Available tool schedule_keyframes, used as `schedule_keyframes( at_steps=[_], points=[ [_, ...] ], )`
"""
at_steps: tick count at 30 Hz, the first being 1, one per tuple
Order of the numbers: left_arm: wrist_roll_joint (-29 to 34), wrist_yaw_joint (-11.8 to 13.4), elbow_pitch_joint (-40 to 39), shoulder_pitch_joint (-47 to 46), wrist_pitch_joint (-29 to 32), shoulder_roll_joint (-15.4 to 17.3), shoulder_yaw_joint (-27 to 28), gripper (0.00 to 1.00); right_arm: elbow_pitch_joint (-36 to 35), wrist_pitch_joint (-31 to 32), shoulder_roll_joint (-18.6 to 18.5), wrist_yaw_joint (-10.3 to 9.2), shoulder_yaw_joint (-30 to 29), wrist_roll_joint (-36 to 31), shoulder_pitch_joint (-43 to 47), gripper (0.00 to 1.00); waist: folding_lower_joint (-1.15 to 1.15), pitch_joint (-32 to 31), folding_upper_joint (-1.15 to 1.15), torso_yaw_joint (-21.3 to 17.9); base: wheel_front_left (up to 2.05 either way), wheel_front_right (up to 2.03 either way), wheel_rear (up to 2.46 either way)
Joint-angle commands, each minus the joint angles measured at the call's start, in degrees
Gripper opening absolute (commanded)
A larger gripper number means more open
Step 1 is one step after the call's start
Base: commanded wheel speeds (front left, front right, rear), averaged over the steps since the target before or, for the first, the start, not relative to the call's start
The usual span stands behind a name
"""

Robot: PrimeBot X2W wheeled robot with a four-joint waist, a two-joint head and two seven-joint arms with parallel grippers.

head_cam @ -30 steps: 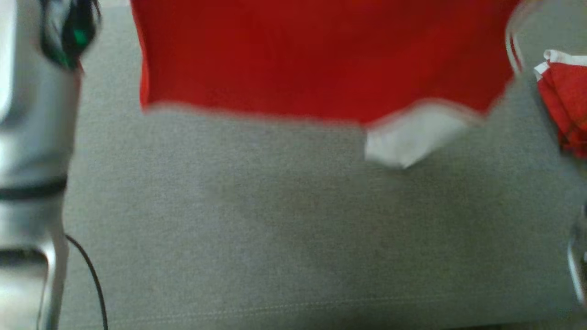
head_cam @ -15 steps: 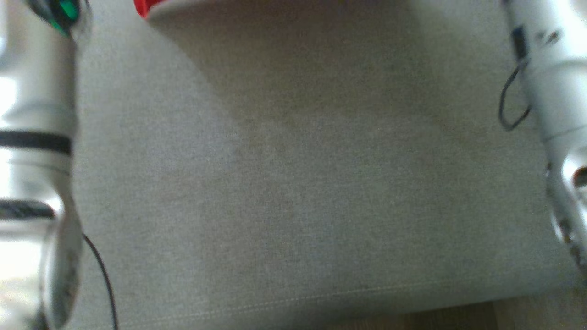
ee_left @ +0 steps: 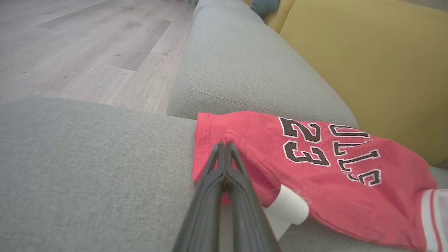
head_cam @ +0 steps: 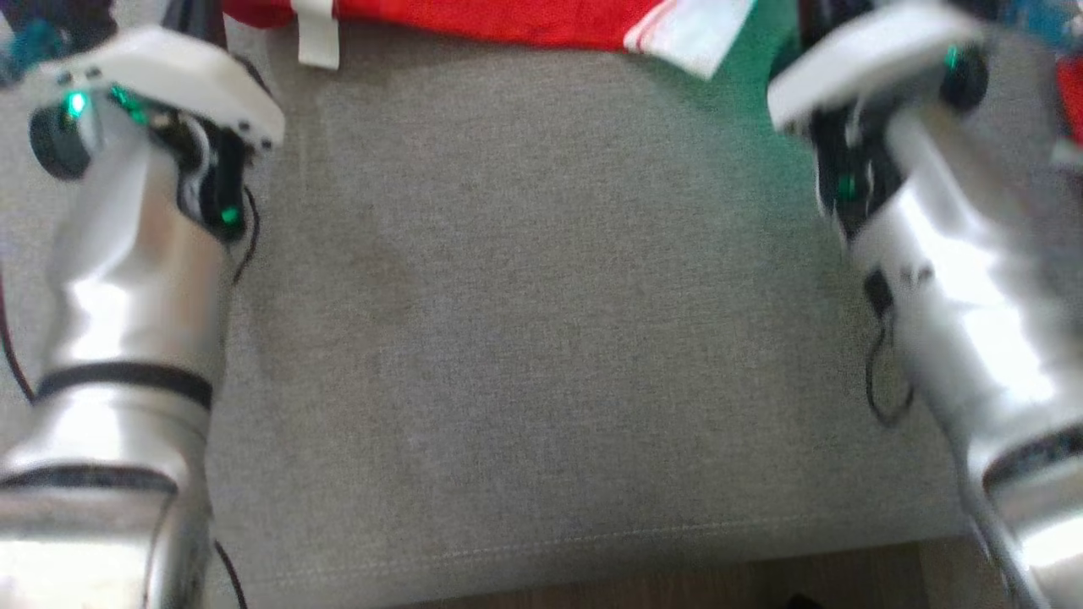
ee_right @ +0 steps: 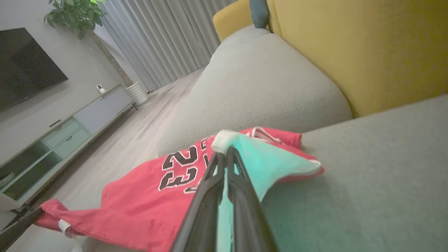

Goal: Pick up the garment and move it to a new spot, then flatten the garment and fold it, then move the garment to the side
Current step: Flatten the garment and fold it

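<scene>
- Garment [ee_left: 325, 164]: red jersey, number 23, white trim. It lies slack on the grey seat cushion [head_cam: 541, 338], toward the yellow backrest [ee_left: 367, 63].
- Left gripper [ee_left: 224, 146]: fingers pinched together on a red hem corner.
- Right gripper [ee_right: 225, 151]: fingers clamped on the white-trimmed opposite corner.
- Relation: the long axis runs gripper to gripper across the seat. Each arm holds its own end, neither nearer. Flattening likely calls for drawing the ends apart.

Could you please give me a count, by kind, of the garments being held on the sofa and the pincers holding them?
Garments (red jersey): 1
Pincers (left pincer, right pincer, both shut on the jersey): 2
Total: 3
</scene>
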Motion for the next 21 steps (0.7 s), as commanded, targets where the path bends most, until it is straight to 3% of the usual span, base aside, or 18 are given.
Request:
schedule_keyframes(
  at_steps=[1,3,13,16,21],
  points=[
    [0.5,0.0,-5.0,3.7,-0.3,1.7,2.0,0.0,-4.0,-0.9,-1.2,0.22,0.3,1.5,5.3,0.0,-0.02,-1.3,0.0,0.3,0.0,0.0,0.0],
    [0.8,0.0,-7.0,6.4,-0.3,1.7,2.4,0.0,-5.6,-1.0,-1.8,0.22,0.1,2.0,8.3,0.0,-0.02,-2.1,0.0,0.3,0.0,0.0,0.0],
    [2.7,-0.3,-30.5,37.3,-0.3,1.9,6.1,0.0,-25.3,-0.8,-9.1,0.22,-7.8,1.3,40.2,0.0,-0.02,-10.2,0.0,0.6,0.0,0.0,0.0],
    [1.7,0.2,-36.0,44.5,1.2,2.4,6.8,0.0,-32.1,2.1,-9.5,0.22,-12.2,-0.9,49.1,0.0,-0.02,-12.3,0.0,0.9,0.0,0.0,0.0],
    [0.9,3.8,-48.1,56.2,7.4,2.9,7.9,0.0,-44.6,13.3,-6.9,0.22,-21.3,-6.9,63.7,0.0,-0.02,-15.1,0.0,1.1,0.0,0.0,0.0]
  ],
)
